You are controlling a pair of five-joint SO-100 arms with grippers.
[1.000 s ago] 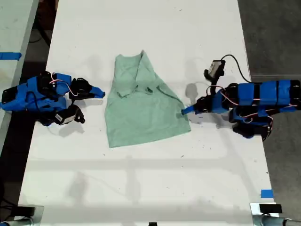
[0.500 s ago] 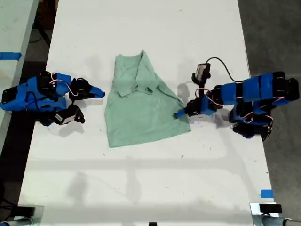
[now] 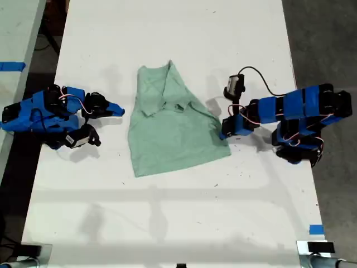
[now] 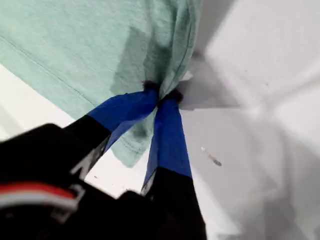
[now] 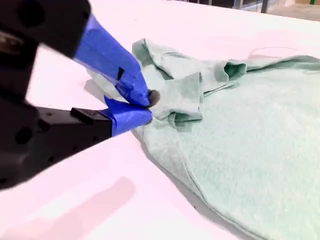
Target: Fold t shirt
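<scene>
- White tabletop point(image 3: 178, 223) fills the exterior view, with dark floor down both sides and blue tape marks at the edges.
- You have the t shirt point(image 3: 173, 125) lying mid-tabletop, pale mint green and wrinkled, its upper part already bunched and folded over itself, the hem end spread wider.
- Change over the last second: the arm on the exterior view's right has lowered slightly and closed its jaws on the shirt's right-hand edge. The whole shirt has shifted slightly toward the exterior view's right, and that corner still lies on the surface.
- Reading: the grasp appears made, so the fold step is probably starting. Your next move likely needs the edge carried across the body of the shirt.
- My first gripper point(image 4: 161, 95) is that arm's. Its blue-taped jaws are pinched together on the shirt's edge, with cloth gathered at the tips in the first wrist view.
- Arm pose: extended low and nearly level over the tabletop, forearm pointing toward the shirt.
- My second gripper point(image 5: 145, 105) sits just beside the sleeve side on the exterior view's left, jaws nearly together, holding nothing; no cloth lies between them.
- That arm stays folded back and has not moved across the three exterior pictures.
</scene>
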